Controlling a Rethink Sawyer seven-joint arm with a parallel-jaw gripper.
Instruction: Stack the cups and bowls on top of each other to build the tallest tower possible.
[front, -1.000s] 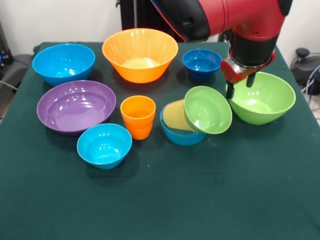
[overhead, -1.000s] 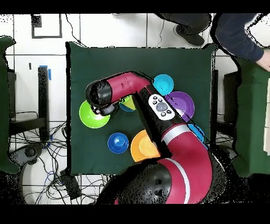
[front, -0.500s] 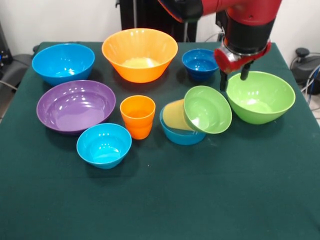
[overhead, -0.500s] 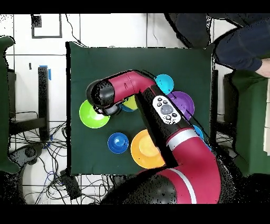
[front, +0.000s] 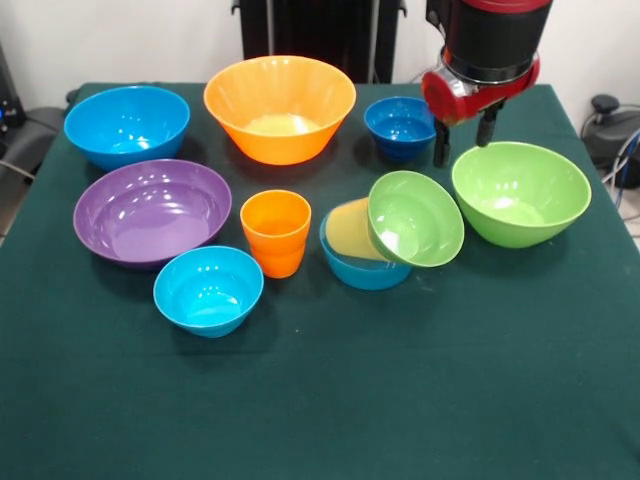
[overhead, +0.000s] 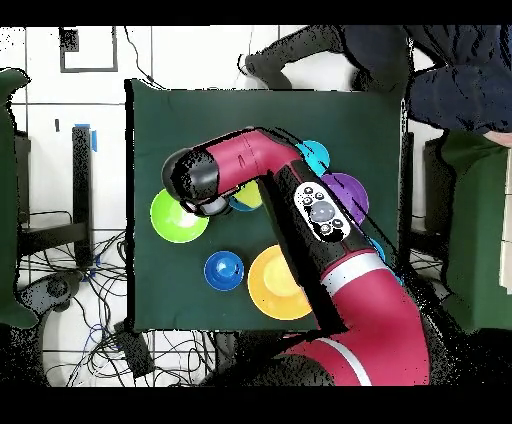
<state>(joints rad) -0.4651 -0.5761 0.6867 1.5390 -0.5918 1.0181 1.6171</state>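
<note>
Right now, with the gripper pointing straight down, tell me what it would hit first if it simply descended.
Probably the rim of the large lime green bowl. The gripper hangs open; depth is unclear.

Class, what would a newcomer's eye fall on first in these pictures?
First the red arm's pincer, open and empty above the edge of the large green bowl. Next, mid-table, the small green bowl tilted against a yellow cup lying in a light blue bowl.
</note>
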